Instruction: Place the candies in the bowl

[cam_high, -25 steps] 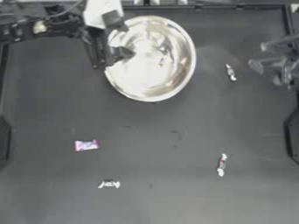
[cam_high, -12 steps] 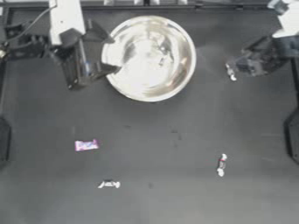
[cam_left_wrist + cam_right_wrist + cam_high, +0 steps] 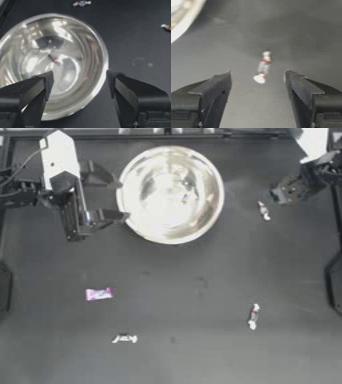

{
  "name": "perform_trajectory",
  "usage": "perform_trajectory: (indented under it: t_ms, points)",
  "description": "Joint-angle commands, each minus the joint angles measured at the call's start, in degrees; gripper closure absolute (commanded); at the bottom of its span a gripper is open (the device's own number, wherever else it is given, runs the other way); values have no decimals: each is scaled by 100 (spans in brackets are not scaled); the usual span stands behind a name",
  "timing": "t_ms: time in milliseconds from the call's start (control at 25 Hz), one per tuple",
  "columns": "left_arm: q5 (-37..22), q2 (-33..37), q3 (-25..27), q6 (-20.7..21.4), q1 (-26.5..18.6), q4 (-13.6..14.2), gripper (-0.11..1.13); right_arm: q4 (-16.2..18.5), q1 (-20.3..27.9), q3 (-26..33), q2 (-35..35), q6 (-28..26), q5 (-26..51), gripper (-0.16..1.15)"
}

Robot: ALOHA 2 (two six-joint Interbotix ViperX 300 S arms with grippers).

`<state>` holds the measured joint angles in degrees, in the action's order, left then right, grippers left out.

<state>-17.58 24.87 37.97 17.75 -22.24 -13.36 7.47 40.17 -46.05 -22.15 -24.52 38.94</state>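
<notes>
The left gripper (image 3: pixel 110 195) hangs just beside the bowl (image 3: pixel 170 194), at its rim on the left arm's side. Its fingers (image 3: pixel 40 86) are spread wide and hold nothing; in the left wrist view the bowl's near rim sits between them. Just past the fingers, inside the bowl, lies one candy (image 3: pixel 53 59), a small thing with a red mark resting on the shiny bottom. Farther on, beyond the bowl's far rim, two more candies show on the dark desk (image 3: pixel 187 318).

The right gripper (image 3: pixel 279 194) is on the other side of the bowl, near it but apart. Its fingers (image 3: pixel 214 92) are also spread wide and empty. Just ahead of them, lined up with the gap and not touching either finger, lies a whitish twist-wrapped candy (image 3: pixel 262 67) with red marks, flat on the desk. From above, this same candy (image 3: pixel 264 211) lies between the right gripper and the bowl's rim, clear of both.

Well away from both grippers, across the open desk, three candies lie scattered. A whitish one with red marks (image 3: pixel 253 316) lies on the right arm's side. A flat pink-purple one (image 3: pixel 98 294) lies on the left arm's side. Farthest from the fingers is a small whitish one with a dark mark (image 3: pixel 124 339), near the pink one.
</notes>
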Motion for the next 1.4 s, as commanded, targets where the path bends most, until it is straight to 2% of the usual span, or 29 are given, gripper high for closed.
perform_trajectory:
  t_ms: [40,320,640,1200,1400]
  points:
    - [53,193,-9,-26,53,-18,7,211,-79,237,132,-149,88,5]
    - [123,246,167,-79,167,-79,7,202,-88,378,686,-369,132,5]
    - [149,272,246,-88,193,-79,7,281,-114,396,1081,-791,9,5]
    - [211,343,404,-97,246,-88,7,334,-237,369,1723,-1151,-246,5]
    - [220,343,431,-97,255,-88,7,519,-237,378,1872,-1318,-246,5]
